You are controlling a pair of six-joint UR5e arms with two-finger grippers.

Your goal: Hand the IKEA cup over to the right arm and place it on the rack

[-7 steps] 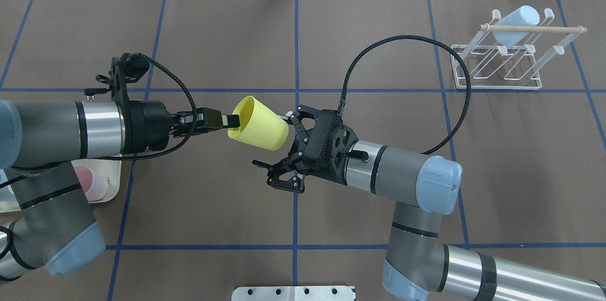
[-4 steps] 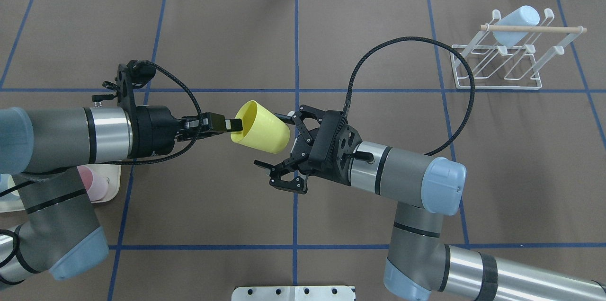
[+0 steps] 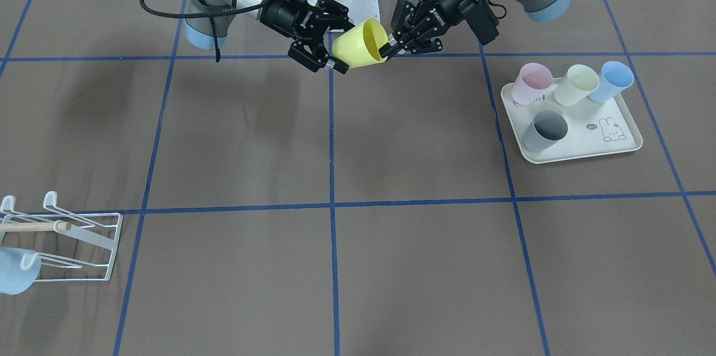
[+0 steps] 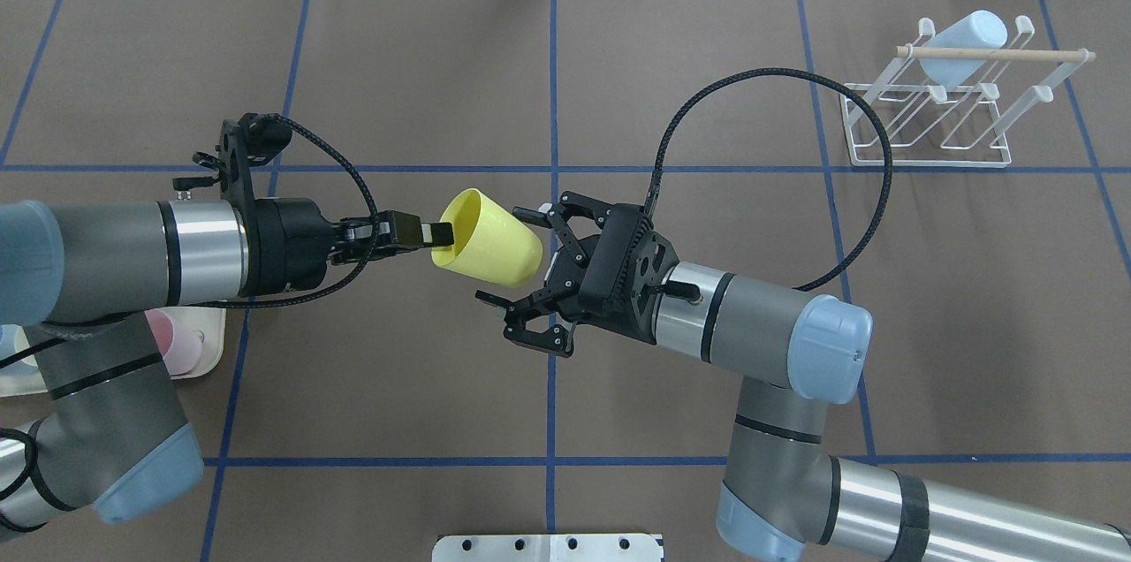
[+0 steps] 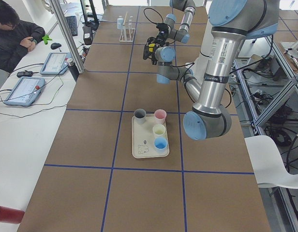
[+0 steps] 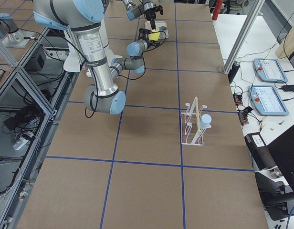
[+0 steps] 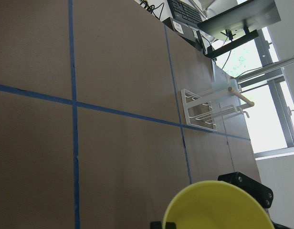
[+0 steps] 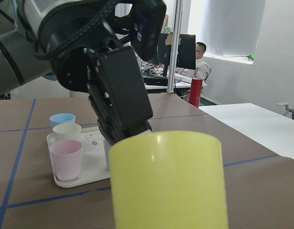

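Left pincer [image 4: 437, 233] pinches yellow cup [image 4: 490, 235] at rim (right pincer [image 4: 502, 254] spread around base).

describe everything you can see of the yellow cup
The yellow cup is plain, handleless and tapered, smooth like plastic, and looks empty. It hangs above the table tipped on its side, mouth toward the left gripper, which pinches its rim with one finger inside. Its closed end sits between the spread fingers of the right gripper; whether they touch it is unclear.
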